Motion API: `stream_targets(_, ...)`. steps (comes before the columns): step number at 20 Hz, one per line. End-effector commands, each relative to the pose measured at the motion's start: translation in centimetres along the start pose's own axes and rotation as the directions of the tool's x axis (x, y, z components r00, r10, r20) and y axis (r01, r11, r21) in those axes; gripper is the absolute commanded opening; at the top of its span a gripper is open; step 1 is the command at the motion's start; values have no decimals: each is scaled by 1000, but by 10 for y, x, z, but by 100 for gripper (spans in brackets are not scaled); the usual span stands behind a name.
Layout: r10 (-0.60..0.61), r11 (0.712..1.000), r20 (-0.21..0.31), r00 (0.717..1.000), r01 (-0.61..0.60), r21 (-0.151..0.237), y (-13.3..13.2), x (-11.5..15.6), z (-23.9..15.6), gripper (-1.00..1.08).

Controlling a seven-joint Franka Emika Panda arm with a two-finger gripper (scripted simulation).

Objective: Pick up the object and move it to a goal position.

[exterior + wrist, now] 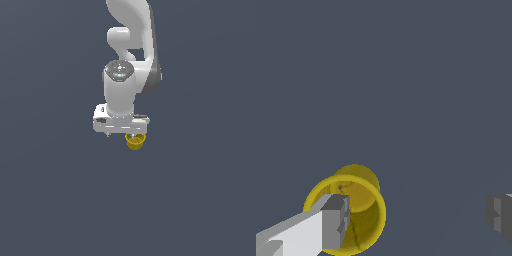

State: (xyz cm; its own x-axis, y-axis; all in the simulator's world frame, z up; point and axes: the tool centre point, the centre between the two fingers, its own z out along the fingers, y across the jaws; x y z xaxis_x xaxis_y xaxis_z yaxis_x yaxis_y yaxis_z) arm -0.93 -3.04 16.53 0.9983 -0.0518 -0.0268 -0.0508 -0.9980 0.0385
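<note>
Directly under the gripper, toward the exterior view's right of the hand: the object. One finger over its rim, the other well apart.

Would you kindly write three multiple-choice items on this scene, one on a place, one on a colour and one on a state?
1. In the exterior view, where is the cup?
A. Right under the gripper
B. Far off at that view's left edge
C. On top of the arm

2. What colour is the cup?
A. Red
B. Yellow
C. Green

3. How do the gripper's fingers stand in the wrist view?
A. Pressed shut together
B. Spread wide apart
C. Out of sight

Answers: 1 A, the cup sits just beneath the gripper body. 2 B, its rim and wall are yellow. 3 B, one finger overlaps the cup's rim while the other is far off to the side, away from the cup.
</note>
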Motion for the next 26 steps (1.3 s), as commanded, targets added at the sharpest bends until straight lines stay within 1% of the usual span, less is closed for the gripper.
stream_targets(1, 0, 1000, 0, 1000, 0, 0, 0, 0, 0, 28)
stream_targets(7, -5, 1000, 9, 1000, 5, -10, 12, -1, 1, 28)
stream_targets(14, 19, 1000, 13, 1000, -19, -4, 11, -2, 3, 28)
stream_targets(21, 119, 993, 31, 992, -119, 19, 7, -3, 8, 28)
stream_targets(26, 236, 970, 58, 970, -239, 41, 2, -4, 14, 28)
